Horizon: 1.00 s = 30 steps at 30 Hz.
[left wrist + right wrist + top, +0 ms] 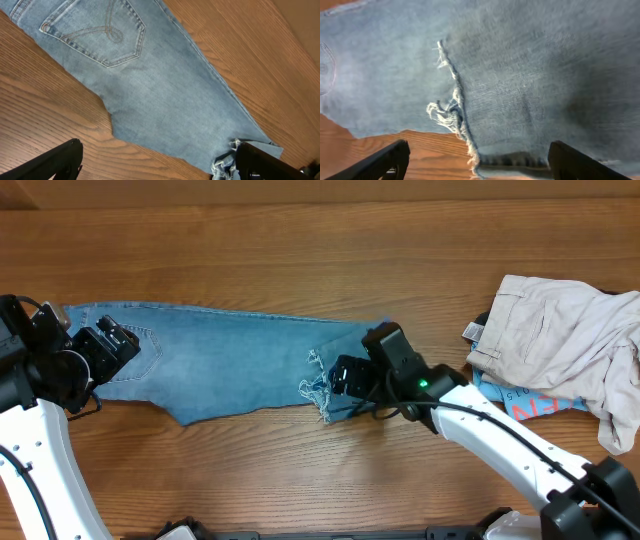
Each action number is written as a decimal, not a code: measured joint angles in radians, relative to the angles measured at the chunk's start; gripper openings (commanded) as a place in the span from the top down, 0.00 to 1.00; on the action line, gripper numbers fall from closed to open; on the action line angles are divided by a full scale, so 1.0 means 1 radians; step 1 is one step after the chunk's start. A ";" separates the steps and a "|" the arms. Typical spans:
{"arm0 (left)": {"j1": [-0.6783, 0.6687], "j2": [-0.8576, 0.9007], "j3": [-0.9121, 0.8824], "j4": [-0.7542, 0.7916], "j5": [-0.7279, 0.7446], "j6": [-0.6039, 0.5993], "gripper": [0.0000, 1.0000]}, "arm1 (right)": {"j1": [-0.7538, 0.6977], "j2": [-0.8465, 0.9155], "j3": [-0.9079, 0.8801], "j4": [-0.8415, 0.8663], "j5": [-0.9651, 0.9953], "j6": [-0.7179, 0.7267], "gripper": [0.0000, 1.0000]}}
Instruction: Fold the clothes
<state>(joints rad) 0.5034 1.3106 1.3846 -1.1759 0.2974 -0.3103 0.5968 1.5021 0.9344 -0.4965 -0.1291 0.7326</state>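
1. Right pincer [479, 147]: I read its fingers as spread apart, gripping nothing, poised over the frayed hem [452, 115] of the jeans [230, 365].
2. Left pincer [159, 150]: fingers likewise apart and empty, at the jeans' waistband end, near a back pocket [95, 30].
3. Jeans: folded lengthwise on the tabletop [300, 240], hem end folded back over the leg, pocket side up.
4. Beige trousers [560, 330]: heaped beyond the jeans' hem end, partly covering a bright blue garment [530, 402].

The white left arm [40, 440] stands bent at the left edge; its black two-finger left gripper [108, 348] points right, fingers [57, 161] spread wide. The white right arm [500, 442] reaches in from the lower right; the black right gripper [345, 378] points left, fingers [387, 159] equally wide.
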 measured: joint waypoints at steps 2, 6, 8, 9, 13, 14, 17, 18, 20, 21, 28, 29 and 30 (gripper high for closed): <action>0.000 0.000 0.000 0.000 0.002 0.000 0.00 | -0.002 -0.015 0.037 -0.056 0.006 0.002 0.11; 0.000 0.000 0.000 -0.003 0.002 0.000 0.00 | 0.006 -0.018 0.044 -0.158 -0.023 0.014 0.12; 0.000 0.000 0.000 -0.003 0.002 0.000 0.00 | 0.032 -0.005 0.043 -0.155 -0.032 0.002 0.12; 0.000 0.000 0.000 -0.003 0.002 0.000 0.00 | 0.048 0.008 0.043 -0.146 -0.023 -0.022 0.12; 0.000 0.000 0.000 -0.003 0.002 0.000 0.00 | 0.130 0.036 0.042 -0.141 0.093 -0.138 0.12; 0.000 0.000 0.000 -0.003 0.002 0.000 0.00 | 0.140 0.040 0.042 -0.141 0.114 -0.154 0.12; 0.000 0.000 0.000 -0.002 0.003 0.000 0.00 | 0.175 0.075 0.041 -0.103 0.185 -0.222 0.10; 0.000 0.000 0.000 -0.002 0.003 0.000 0.00 | 0.183 0.084 0.041 -0.082 0.192 -0.239 0.08; 0.000 0.000 0.000 -0.002 0.005 0.000 0.00 | 0.189 0.091 0.041 -0.058 0.206 -0.267 0.05; 0.000 0.000 0.000 -0.002 0.005 0.000 0.00 | 0.189 0.093 0.041 -0.051 0.208 -0.273 0.05; 0.000 0.000 0.000 -0.011 0.005 0.000 0.00 | 0.275 0.109 0.041 -0.008 0.287 -0.314 0.00; 0.000 0.000 0.000 -0.015 0.005 0.000 0.00 | 0.289 0.111 0.040 0.011 0.291 -0.320 0.00; 0.000 0.000 0.000 -0.016 0.006 0.000 0.00 | 0.294 0.113 0.040 0.025 0.298 -0.327 0.00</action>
<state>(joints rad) 0.5034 1.3106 1.3846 -1.1919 0.3031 -0.3103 0.8909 1.6146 0.9749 -0.4713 0.1692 0.4057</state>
